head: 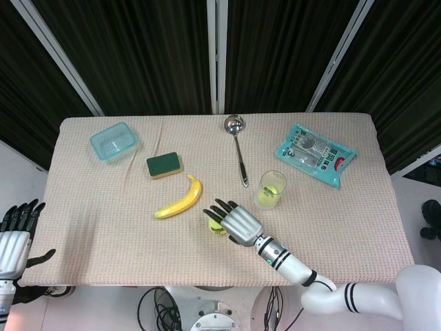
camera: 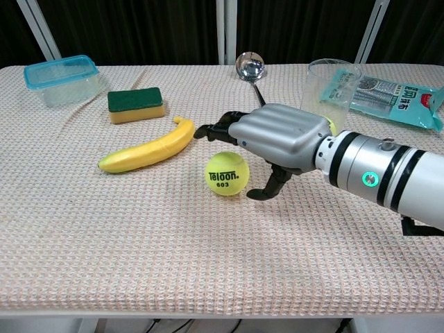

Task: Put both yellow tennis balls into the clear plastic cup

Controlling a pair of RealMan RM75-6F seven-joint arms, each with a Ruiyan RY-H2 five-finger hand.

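Beige woven cloth covers the table point(head: 103, 227) in the head view, dark curtains behind it and pale floor at the sides. One tennis ball point(head: 269, 196) sits inside the clear plastic cup point(head: 273, 181); the second ball point(head: 216, 225) lies on the cloth beneath the right hand point(head: 238, 222), whose fingers are spread, holding nothing. The left hand point(head: 15, 231) hangs off the table's left edge, fingers apart.

From the chest view, the right hand point(camera: 277, 142) arches over the ball point(camera: 227, 173), thumb just beside it, near a banana point(camera: 149, 147).
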